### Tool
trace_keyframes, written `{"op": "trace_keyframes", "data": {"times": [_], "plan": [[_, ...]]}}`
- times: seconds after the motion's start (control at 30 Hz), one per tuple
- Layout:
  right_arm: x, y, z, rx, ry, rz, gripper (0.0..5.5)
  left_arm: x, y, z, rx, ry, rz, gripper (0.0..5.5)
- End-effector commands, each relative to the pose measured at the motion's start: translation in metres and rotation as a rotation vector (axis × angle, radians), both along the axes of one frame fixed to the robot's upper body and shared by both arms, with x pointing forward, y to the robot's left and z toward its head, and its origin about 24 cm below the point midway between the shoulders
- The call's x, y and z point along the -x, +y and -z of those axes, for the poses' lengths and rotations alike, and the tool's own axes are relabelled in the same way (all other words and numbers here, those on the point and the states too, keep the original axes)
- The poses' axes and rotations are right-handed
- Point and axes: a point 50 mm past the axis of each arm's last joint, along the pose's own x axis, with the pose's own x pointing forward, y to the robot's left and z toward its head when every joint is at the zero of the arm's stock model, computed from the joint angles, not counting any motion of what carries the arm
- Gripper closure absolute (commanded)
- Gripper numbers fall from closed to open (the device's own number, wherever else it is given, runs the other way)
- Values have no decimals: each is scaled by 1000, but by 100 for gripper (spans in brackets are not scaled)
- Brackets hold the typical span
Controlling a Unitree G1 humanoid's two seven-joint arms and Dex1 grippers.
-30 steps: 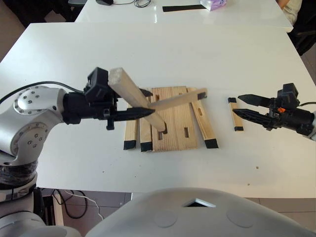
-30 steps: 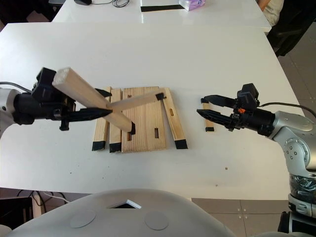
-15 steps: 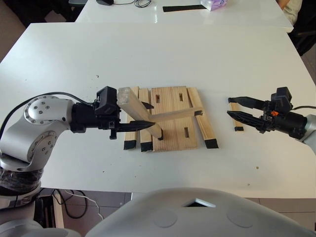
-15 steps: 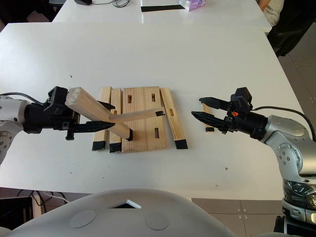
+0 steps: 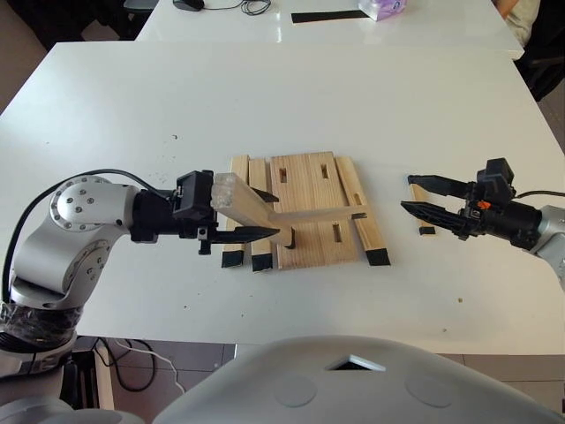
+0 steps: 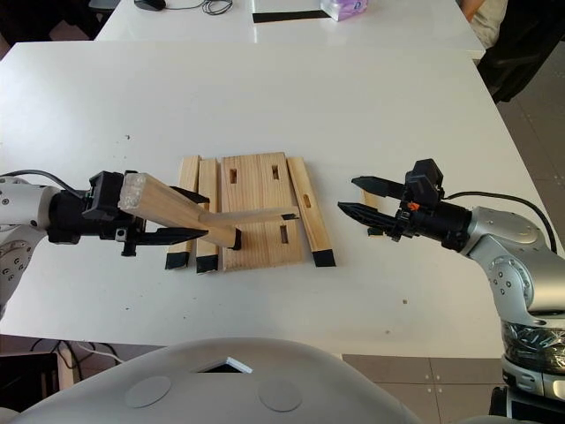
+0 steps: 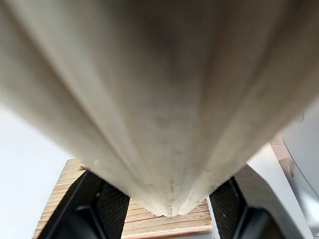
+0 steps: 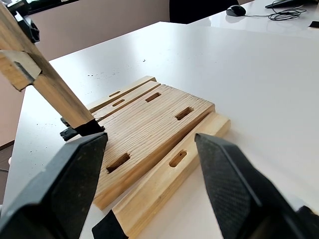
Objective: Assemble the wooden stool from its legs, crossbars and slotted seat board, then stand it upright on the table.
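My left gripper (image 5: 249,215) is shut on a wooden leg (image 5: 252,208), which tilts low over the left part of the slotted seat board (image 5: 313,190). The leg's black foot rests by a slot. A thin crossbar (image 5: 322,215) sticks out from the leg, across the board to the right. Two more legs (image 5: 237,237) lie side by side left of the board, and a slotted leg (image 5: 366,231) lies along its right edge. My right gripper (image 5: 422,194) hangs open over a short crossbar (image 5: 426,230), right of the board. In the right wrist view the gripper (image 8: 149,138) faces the board (image 8: 144,117).
The white table (image 5: 291,97) has free room behind and to both sides of the parts. Its front edge runs close below the board. A second table (image 5: 327,26) stands behind with a black strip, cables and a small pack.
My left gripper has come down and the held leg with its crossbar now is lower over the board. My right gripper has moved left, toward the board.
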Motion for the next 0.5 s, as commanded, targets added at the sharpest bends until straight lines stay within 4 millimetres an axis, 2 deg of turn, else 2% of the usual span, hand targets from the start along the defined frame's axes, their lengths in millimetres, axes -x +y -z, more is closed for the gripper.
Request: {"op": "trace_keyframes", "data": {"times": [0.03, 0.3, 0.5], "plan": [[0, 0, -3, 22, -24, 7, 227, -6, 9, 8, -79, 88, -86, 346], [2, 0, -2, 18, -32, 26, 227, -5, 8, -3, -62, 104, -82, 346], [1, 2, -2, 15, -43, 30, 227, 1, 4, 13, -140, 64, -56, 346]]}}
